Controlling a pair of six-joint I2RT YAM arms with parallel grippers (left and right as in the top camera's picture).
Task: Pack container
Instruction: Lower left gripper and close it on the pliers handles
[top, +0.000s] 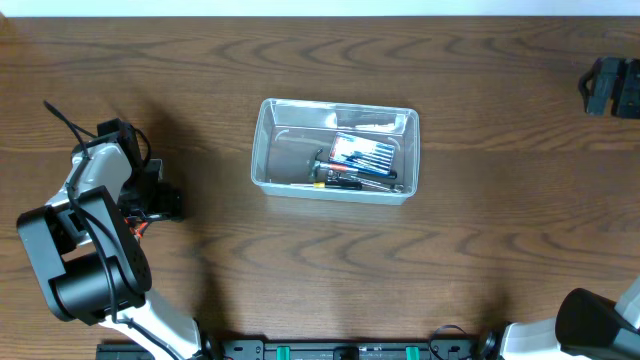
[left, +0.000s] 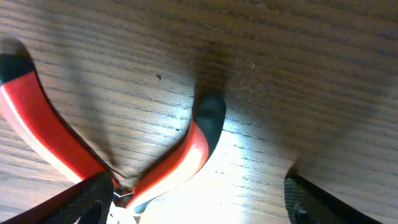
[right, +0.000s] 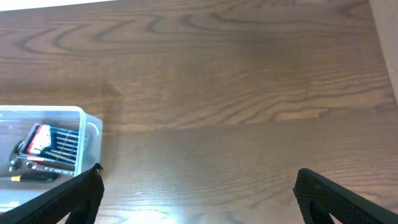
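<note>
Left gripper (left: 194, 194) is spread open over red-handled pliers (left: 43, 124); right gripper (right: 199, 202) is likewise held open.
Clear, round-cornered container (top: 262, 150) is seen well to the left gripper's right, with small tools (top: 360, 160) laid inside.

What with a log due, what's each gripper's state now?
Left gripper: open, red-handled pliers below it, not gripped.
Right gripper: open, empty.
</note>
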